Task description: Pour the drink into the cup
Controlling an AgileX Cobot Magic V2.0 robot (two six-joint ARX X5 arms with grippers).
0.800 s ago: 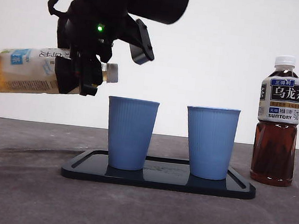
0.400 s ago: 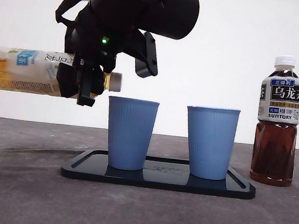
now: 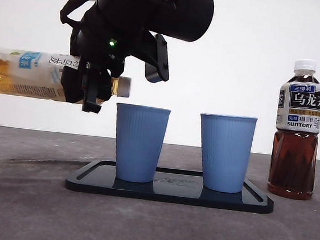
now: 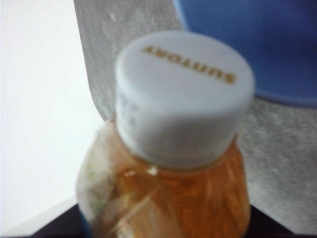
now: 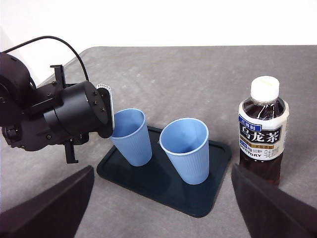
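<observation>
Here the left pincer [image 3: 92,87] is clamped on the light tea bottle [image 3: 24,74], which lies almost level, its neck just past the jaws and its base well behind them. The white ribbed cap [image 4: 184,94], stamped with the maker's name, appears to be on the neck, just short of the rim of the nearer blue cup [image 3: 139,143], which stands below and just ahead of the pincer. By the look of it, the pouring step is poised but nothing flows. The next move seems to call for the capped mouth to be carried over the cup and tipped.

The second blue cup [image 3: 225,152] stands farther off on the same glossy dark tray [image 3: 169,192] with a raised lip. Both cups are tapered, finely ridged and matte. A dark oolong bottle [image 3: 297,131], upright and capped, stands beyond them on the grey, mottled counter [image 3: 19,208]. The held bottle is clear plastic with a pale wrap label over amber liquid.

The right pincer [image 5: 161,208] waits well back from the tray, its jaws apart.
</observation>
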